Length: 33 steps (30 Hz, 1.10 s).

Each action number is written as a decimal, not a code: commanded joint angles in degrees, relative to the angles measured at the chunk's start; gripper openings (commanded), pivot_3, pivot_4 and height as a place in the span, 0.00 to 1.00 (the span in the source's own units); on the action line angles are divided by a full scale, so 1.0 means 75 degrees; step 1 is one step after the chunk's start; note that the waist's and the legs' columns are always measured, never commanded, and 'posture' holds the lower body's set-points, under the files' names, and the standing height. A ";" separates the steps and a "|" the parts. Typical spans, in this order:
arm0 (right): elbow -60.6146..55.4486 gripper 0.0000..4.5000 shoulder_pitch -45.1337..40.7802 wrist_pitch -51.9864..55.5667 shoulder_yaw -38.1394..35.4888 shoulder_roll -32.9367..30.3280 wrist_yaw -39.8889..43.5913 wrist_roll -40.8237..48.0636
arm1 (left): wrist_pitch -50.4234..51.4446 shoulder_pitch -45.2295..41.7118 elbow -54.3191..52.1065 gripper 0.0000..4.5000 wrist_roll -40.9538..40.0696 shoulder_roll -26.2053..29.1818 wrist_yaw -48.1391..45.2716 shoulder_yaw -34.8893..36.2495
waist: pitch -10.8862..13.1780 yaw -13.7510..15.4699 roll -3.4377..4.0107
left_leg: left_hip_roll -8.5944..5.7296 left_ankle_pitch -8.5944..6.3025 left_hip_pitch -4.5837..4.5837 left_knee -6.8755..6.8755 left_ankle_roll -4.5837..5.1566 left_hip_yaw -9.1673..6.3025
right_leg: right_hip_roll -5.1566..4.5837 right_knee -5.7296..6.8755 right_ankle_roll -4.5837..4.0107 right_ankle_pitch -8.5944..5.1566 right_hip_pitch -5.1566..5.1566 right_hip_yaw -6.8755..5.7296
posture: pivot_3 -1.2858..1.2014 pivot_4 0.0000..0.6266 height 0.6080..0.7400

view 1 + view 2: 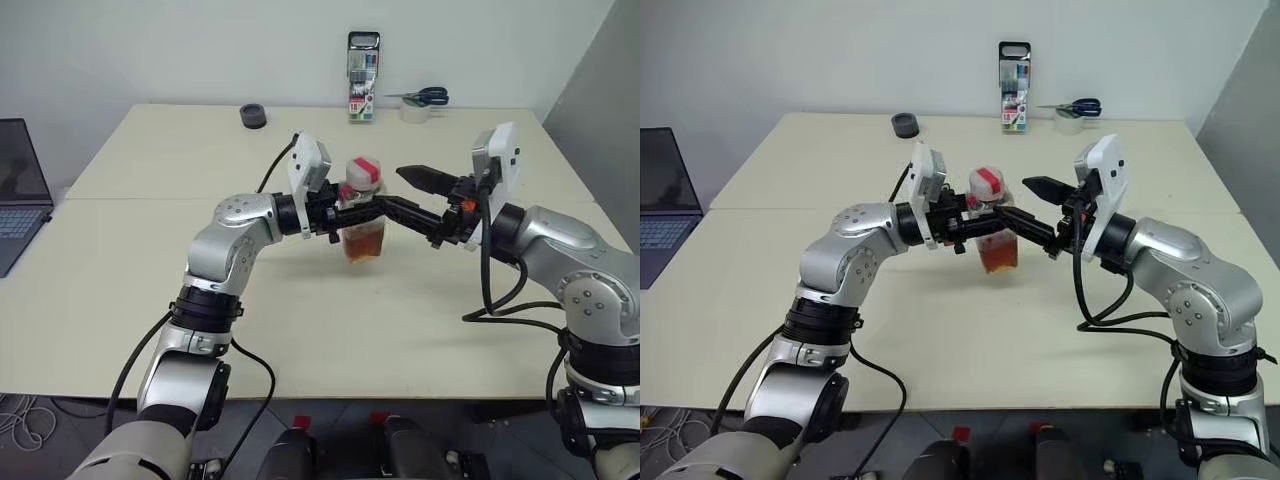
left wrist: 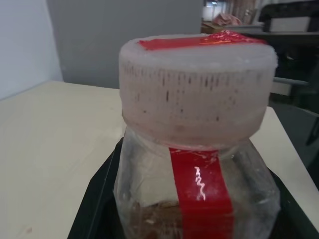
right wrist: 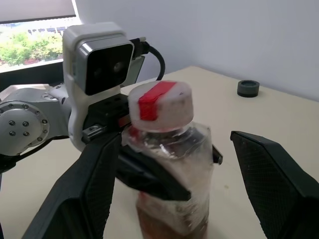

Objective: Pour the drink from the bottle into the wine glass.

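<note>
Right now the bottle (image 1: 362, 215) is upright above the middle of the bench (image 1: 300, 330), pinched around its body by the left gripper (image 1: 985, 222). Reddish-brown drink (image 1: 363, 245) fills its lower part, and a pale cap (image 3: 160, 105) crossed by a red strip tops it. Just beside the bottle, on the side away from the left arm, the right gripper (image 1: 418, 195) has its fingers spread wide, one at cap height and one reaching low past the bottle's body. Well behind the bottle, near the wall, stand a pack of markers (image 1: 362, 76), scissors (image 1: 420, 97) on a tape roll (image 1: 415, 110), and a small dark ring (image 1: 253, 116). A laptop (image 1: 18, 190) sits off the bench's edge, past the left arm.
</note>
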 commanded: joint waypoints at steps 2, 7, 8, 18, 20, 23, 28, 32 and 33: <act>-0.0574 0.83 -0.0020 -0.0009 -0.0014 0.0275 -0.0554 -0.0002 | -0.0405 -0.0409 0.0260 0.40 0.0094 0.0010 -0.0268 0.0026 | 0.0001 0.0000 0.0001 | 0.0000 0.0000 0.0000 0.0001 0.0001 0.0000 | 0.0001 0.0000 0.0000 0.0000 0.0000 0.0001 | 0.52 0.24 1.00; -0.0875 0.83 -0.0186 0.0023 0.0398 0.0801 -0.1295 -0.0326 | -0.0799 -0.0708 0.0835 0.40 0.0288 -0.0118 -0.0315 0.0035 | 0.0001 0.0010 0.0001 | -0.0001 0.0000 -0.0003 0.0002 0.0000 -0.0003 | 0.0001 -0.0001 0.0000 0.0000 -0.0001 -0.0001 | 0.52 0.24 1.00; -0.0913 0.83 -0.0194 0.0044 0.0456 0.0877 -0.1377 -0.0357 | -0.0861 -0.0749 0.0921 0.40 0.0317 -0.0133 -0.0337 0.0038 | 0.0001 0.0011 0.0001 | -0.0003 0.0000 -0.0003 0.0002 0.0000 -0.0003 | 0.0001 -0.0001 0.0000 0.0000 -0.0002 0.0000 | 0.52 0.24 1.00; -0.0840 0.83 -0.0445 -0.0129 0.0758 0.1423 -0.2010 -0.1046 | -0.1129 -0.0942 0.1172 0.40 0.0449 -0.0234 -0.0461 0.0030 | 0.0001 0.0009 0.0001 | -0.0004 0.0000 -0.0010 0.0003 0.0000 -0.0002 | 0.0001 0.0000 0.0000 0.0000 -0.0012 0.0002 | 0.52 0.24 1.00; -0.0770 0.83 -0.0553 -0.0203 0.0754 0.1410 -0.2013 -0.1183 | -0.1134 -0.0939 0.1166 0.40 0.0445 -0.0241 -0.0469 0.0030 | 0.0001 0.0006 0.0001 | -0.0003 0.0000 -0.0010 0.0002 0.0000 -0.0001 | 0.0001 0.0002 0.0000 0.0000 -0.0015 0.0004 | 0.52 0.24 1.00; -0.0651 0.83 -0.0631 -0.0332 0.0749 0.1498 -0.2024 -0.1361 | -0.1049 -0.0948 0.1136 0.40 0.0391 -0.0285 -0.0387 0.0084 | 0.0001 0.0004 0.0001 | -0.0003 0.0000 -0.0010 0.0001 0.0000 -0.0002 | 0.0002 0.0002 0.0000 0.0000 -0.0015 0.0003 | 0.52 0.24 1.00; -0.0515 0.83 -0.0706 -0.0423 0.0850 0.1596 -0.1855 -0.1484 | -0.1042 -0.0889 0.1110 0.40 0.0385 -0.0260 -0.0370 0.0102 | 0.0001 0.0003 0.0002 | -0.0003 0.0000 -0.0010 0.0002 0.0001 0.0000 | 0.0002 0.0005 0.0000 0.0000 -0.0018 0.0005 | 0.52 0.24 1.00; -0.0488 0.83 -0.0693 -0.0422 0.0935 0.1630 -0.1683 -0.1496 | -0.1060 -0.0888 0.1129 0.40 0.0402 -0.0259 -0.0343 0.0108 | 0.0001 0.0003 0.0001 | -0.0003 0.0000 -0.0011 0.0001 0.0001 0.0000 | 0.0002 0.0004 0.0000 0.0000 -0.0018 0.0004 | 0.52 0.24 1.00; -0.0481 0.83 -0.0692 -0.0428 0.0937 0.1650 -0.1671 -0.1504 | -0.1060 -0.0883 0.1126 0.40 0.0401 -0.0260 -0.0333 0.0112 | 0.0001 0.0002 0.0001 | -0.0003 0.0000 -0.0011 0.0001 0.0001 0.0000 | 0.0002 0.0004 0.0000 0.0000 -0.0018 0.0005 | 0.52 0.24 1.00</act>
